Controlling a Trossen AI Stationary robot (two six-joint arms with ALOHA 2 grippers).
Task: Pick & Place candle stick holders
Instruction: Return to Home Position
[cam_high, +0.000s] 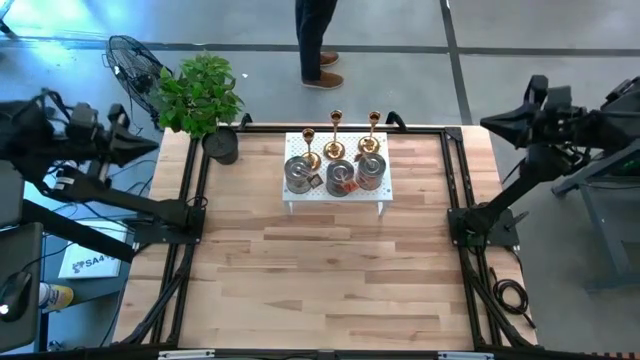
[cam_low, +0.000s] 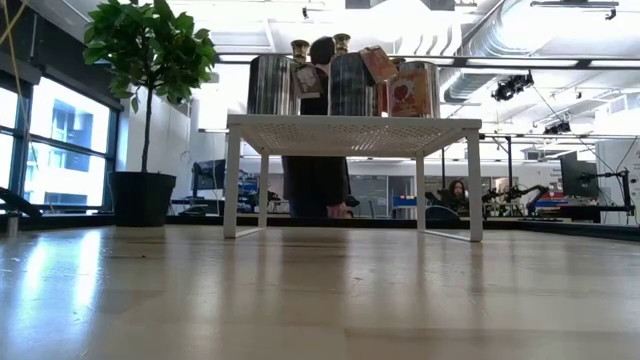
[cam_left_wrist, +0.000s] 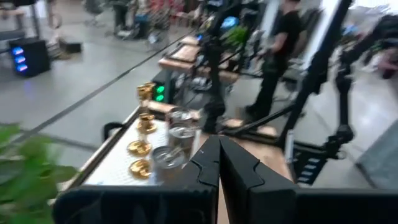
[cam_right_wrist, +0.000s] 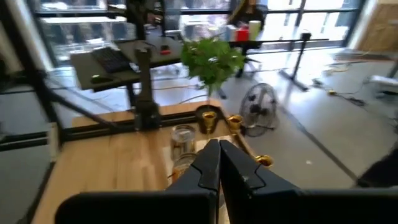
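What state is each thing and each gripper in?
white shelf: standing on table.
gold candle holders: three, upright, rear row on shelf.
silver candles: three, upright, front row on shelf.
plant pot: upright, at table corner.
left gripper: shut, empty, beyond table's left edge.
right gripper: shut, empty, beyond table's right edge.

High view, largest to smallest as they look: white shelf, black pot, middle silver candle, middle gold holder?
1. white shelf
2. black pot and middle silver candle: look alike, left unranked
3. middle gold holder

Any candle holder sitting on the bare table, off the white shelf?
No, all three gold sticks and three silver cylinders stand on the white shelf.
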